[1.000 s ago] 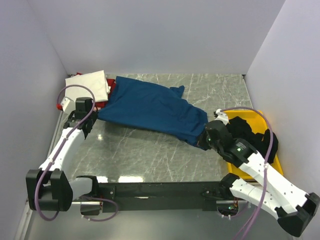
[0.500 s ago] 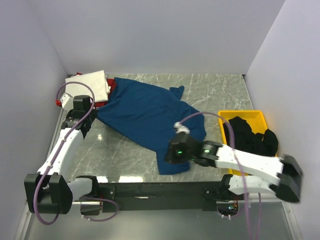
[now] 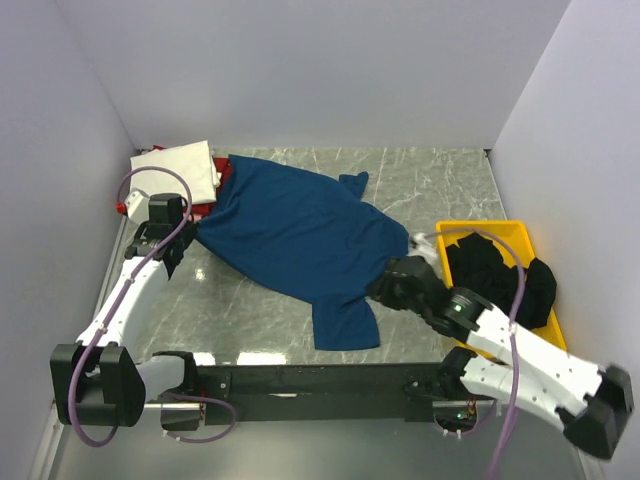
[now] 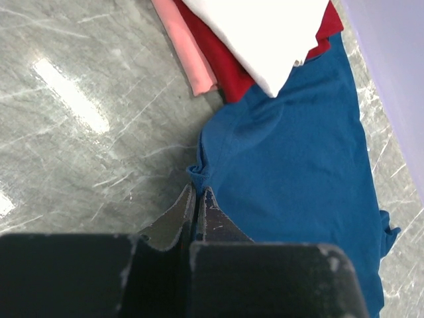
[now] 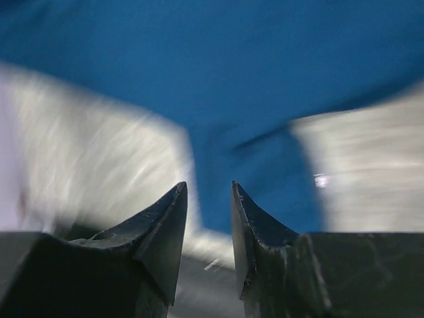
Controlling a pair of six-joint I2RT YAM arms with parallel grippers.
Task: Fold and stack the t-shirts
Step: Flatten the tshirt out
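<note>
Top external is showing the job partly done. At the back left corner of the surface [image 3: 260, 310] a folded cream tee [image 3: 178, 172] is lying on top of a red tee [image 3: 224, 172], and the left wrist view is also showing a pink garment [image 4: 182, 46] at that pile's edge, so a stack is already forming there.

The dark blue tee [image 3: 300, 235] is lying open and unfolded across the middle of the surface, running slantwise from beside the stack down towards the near edge. One end is trailing to the front and a sleeve is sticking out at the back. No print is showing on its upper face.

The left pincer [image 4: 197, 209] is holding the blue tee's near left corner up off the surface with its fingers closed, as far as the wrist view lets one judge. The right pincer [image 5: 209, 187] is hanging spread apart with nothing between its fingers, just above the blue cloth's right side. That view is blurred, so whether it is touching the cloth cannot be told.

On the right, black tees [image 3: 495, 270] are lying crumpled in the yellow tray [image 3: 500, 228], one spilling over its right rim. Judging from this, the blue tee is only being laid flat; folding it, adding it to the stack and dealing with the black ones are all remaining.
</note>
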